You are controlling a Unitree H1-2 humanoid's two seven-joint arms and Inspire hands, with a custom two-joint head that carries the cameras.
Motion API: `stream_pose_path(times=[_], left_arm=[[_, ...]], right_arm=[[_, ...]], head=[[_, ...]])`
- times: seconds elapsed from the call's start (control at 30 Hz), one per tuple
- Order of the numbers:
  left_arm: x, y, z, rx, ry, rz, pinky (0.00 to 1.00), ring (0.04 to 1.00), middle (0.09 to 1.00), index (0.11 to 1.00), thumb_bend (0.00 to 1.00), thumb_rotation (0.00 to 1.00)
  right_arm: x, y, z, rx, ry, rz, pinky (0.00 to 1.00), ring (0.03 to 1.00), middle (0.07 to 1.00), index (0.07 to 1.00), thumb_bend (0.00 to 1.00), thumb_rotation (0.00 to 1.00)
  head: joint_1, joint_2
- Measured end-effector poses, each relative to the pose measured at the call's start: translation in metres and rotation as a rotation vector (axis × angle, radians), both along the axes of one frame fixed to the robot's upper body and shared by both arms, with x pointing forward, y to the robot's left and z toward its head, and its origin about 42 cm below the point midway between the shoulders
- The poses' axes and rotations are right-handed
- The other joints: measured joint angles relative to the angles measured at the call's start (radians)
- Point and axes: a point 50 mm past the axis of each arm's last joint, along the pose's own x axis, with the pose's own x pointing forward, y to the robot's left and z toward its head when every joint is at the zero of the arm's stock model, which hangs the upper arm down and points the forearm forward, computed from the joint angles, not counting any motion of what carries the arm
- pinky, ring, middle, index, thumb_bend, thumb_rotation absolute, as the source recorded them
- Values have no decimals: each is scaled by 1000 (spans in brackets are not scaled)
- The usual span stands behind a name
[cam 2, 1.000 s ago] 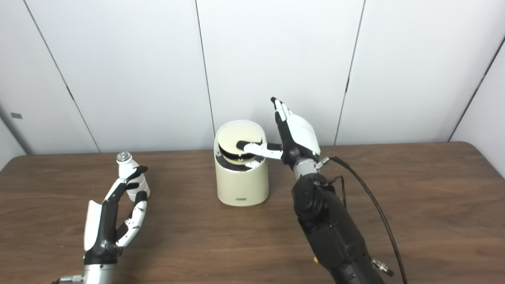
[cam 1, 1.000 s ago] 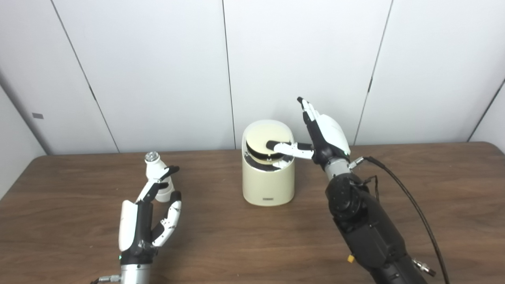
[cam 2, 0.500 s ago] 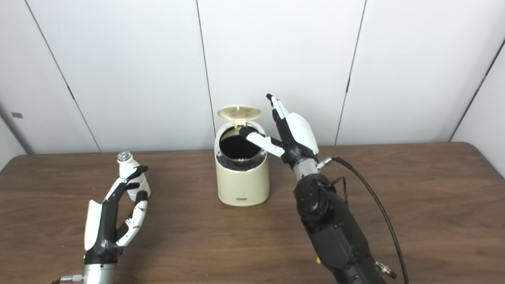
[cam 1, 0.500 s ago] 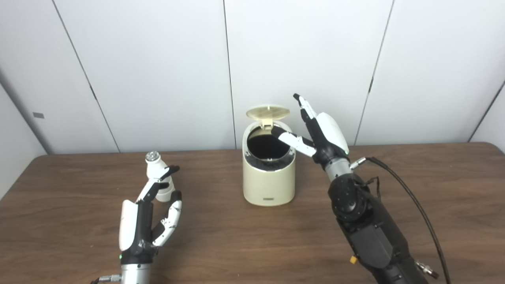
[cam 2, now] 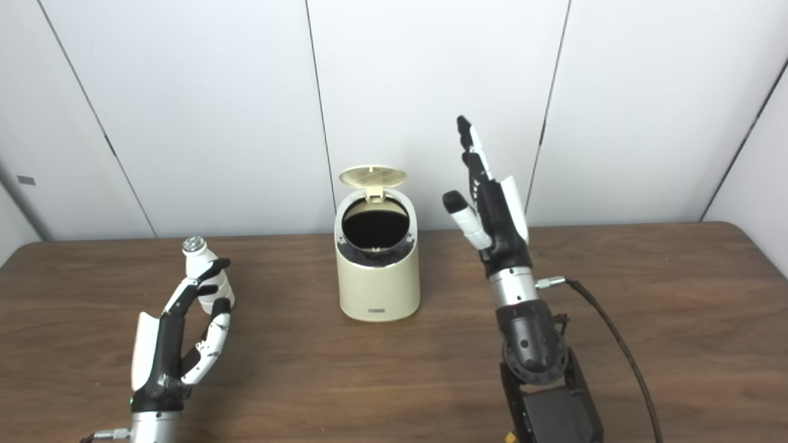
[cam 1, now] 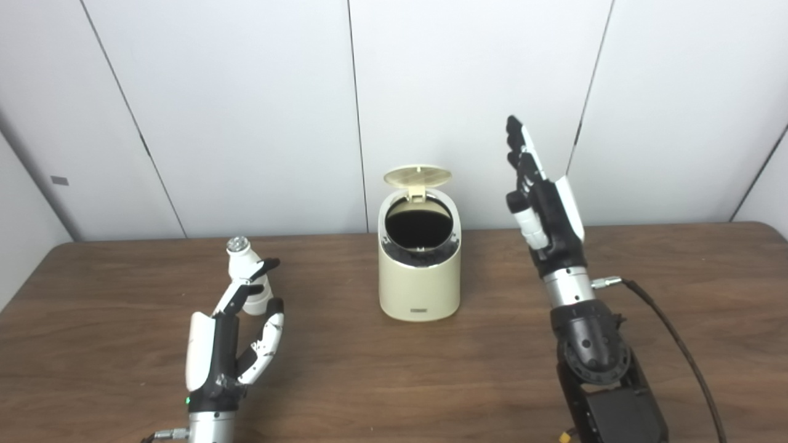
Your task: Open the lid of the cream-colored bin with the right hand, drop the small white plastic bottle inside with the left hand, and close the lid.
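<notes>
The cream-colored bin stands at mid-table with its round lid flipped up at the back and its dark mouth showing. A small white plastic bottle with a silvery cap stands upright at the left. My left hand rests open just in front of the bottle, its fingertips beside it but not closed on it. To the right of the bin, my right hand is raised, open, fingers pointing up, clear of the lid.
The brown wooden table ends against white wall panels close behind the bin. A black cable trails from my right wrist across the table's right side.
The lid went from partly pressed down to standing fully up. My right hand then pulled away from the bin's mouth to the right and rose. The left hand and bottle have not moved.
</notes>
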Motion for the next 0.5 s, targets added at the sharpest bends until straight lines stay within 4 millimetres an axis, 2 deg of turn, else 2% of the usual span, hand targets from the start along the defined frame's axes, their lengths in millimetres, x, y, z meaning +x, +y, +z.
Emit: stream_pose_path(times=[0.03, 0.07, 0.13, 0.2, 0.27, 0.3, 0.37, 0.5], left_arm=[[0, 0, 0, 0, 0, 0, 735, 830, 843, 814, 209, 647], [0, 0, 0, 0, 0, 0, 732, 829, 843, 813, 208, 639], [0, 0, 0, -1, -1, 0, 734, 829, 844, 812, 212, 645], [0, 0, 0, -1, 0, 0, 735, 830, 844, 812, 215, 668], [0, 1, 0, 2, 1, 1, 732, 826, 840, 807, 212, 674], [-1, 1, -1, 3, 2, 1, 731, 825, 839, 806, 211, 672], [-1, 2, -1, 6, 2, 2, 727, 822, 836, 803, 204, 670], [-1, 3, -1, 6, 3, 3, 733, 826, 840, 805, 212, 680]], right_arm=[[-7, -7, -1, 15, -24, -20, 942, 959, 953, 922, 772, 1000], [-13, -15, -5, 31, -31, -39, 937, 947, 940, 910, 678, 999], [-27, -31, -22, 70, -15, -71, 907, 912, 909, 891, 428, 978], [-43, -47, -47, 94, 36, -109, 873, 889, 889, 878, 278, 886], [-59, -59, -72, 87, 77, -138, 846, 868, 866, 846, 250, 722], [-63, -65, -84, 82, 97, -149, 840, 865, 862, 839, 252, 691], [-70, -78, -104, 62, 141, -181, 764, 816, 821, 800, 270, 605], [-85, -86, -117, 43, 164, -219, 707, 777, 789, 772, 268, 525]], head=[[-3, 0], [-3, 0], [-3, -2], [-5, -2], [-5, -2], [-5, -3], [-3, -2], [-2, 0]])
